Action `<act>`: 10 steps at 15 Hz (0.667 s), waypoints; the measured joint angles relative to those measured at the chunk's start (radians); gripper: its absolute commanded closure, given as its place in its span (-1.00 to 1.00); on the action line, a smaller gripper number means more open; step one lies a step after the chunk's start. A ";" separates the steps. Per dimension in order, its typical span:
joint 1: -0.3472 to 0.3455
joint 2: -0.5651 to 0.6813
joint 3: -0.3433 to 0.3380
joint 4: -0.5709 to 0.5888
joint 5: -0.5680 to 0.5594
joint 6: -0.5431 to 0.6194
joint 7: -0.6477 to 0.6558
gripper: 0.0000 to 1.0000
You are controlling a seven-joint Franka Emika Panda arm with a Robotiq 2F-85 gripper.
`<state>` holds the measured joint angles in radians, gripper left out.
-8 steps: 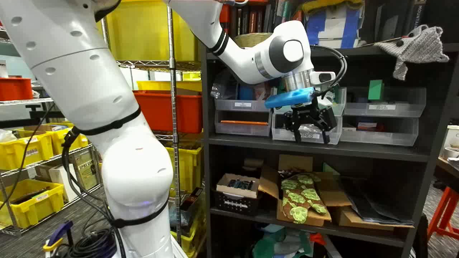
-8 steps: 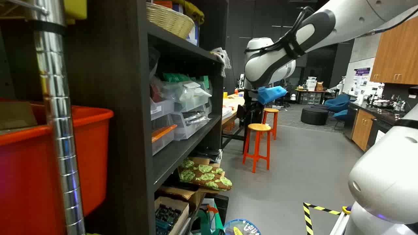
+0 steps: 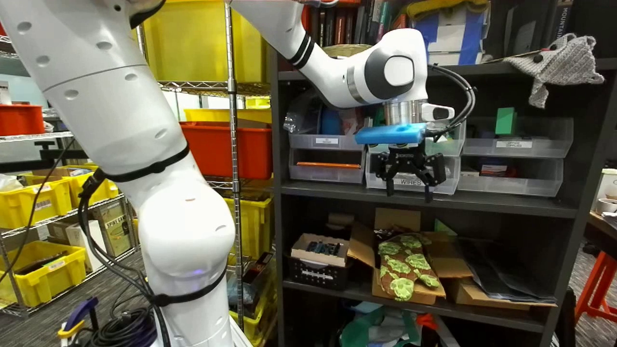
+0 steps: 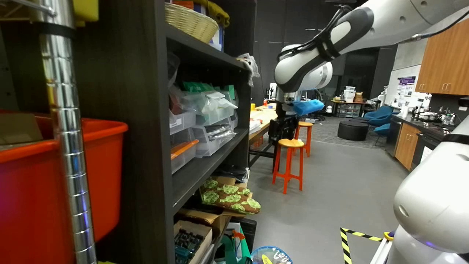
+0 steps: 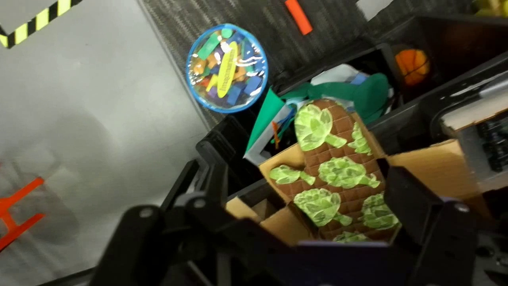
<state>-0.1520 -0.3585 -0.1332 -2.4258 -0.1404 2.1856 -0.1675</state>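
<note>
My gripper [image 3: 409, 192] points down with its two fingers spread and nothing between them. It hangs in front of the middle shelf, its tips about level with that shelf's edge in an exterior view. Behind it is a clear bin [image 3: 450, 182] labelled "WIRES". Lower down, a brown quilted mitt [image 3: 404, 267] with green artichoke prints lies in an open cardboard box [image 3: 362, 244]. In the wrist view the mitt [image 5: 337, 159] shows between the spread fingers, well beyond them and untouched. The gripper's body hides the mitt's near end there.
The dark shelf unit [image 4: 209, 172] holds several clear bins. Left of the cardboard box stands a black basket [image 3: 315, 273] with a small carton in it. Dark flat sheets [image 3: 506, 274] lie to its right. A round clear bag of blocks [image 5: 227, 68] sits on the floor, and an orange stool [image 4: 289, 161] stands beyond.
The wrist has turned from a slant to nearly upright, so the gripper points straighter down. The fingertips have shifted slightly left and down in an exterior view. Objects on the shelves have not moved.
</note>
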 measured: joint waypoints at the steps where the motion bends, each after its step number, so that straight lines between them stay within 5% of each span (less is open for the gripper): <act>1: 0.009 0.008 -0.032 0.013 0.047 -0.029 -0.072 -1.00; 7: 0.055 0.108 -0.304 0.133 0.301 -0.203 -0.560 -1.00; 10: 0.022 0.217 -0.357 0.204 0.430 -0.331 -0.771 -1.00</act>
<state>-0.1305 -0.1416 -0.4903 -2.2221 0.2900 1.8546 -0.9382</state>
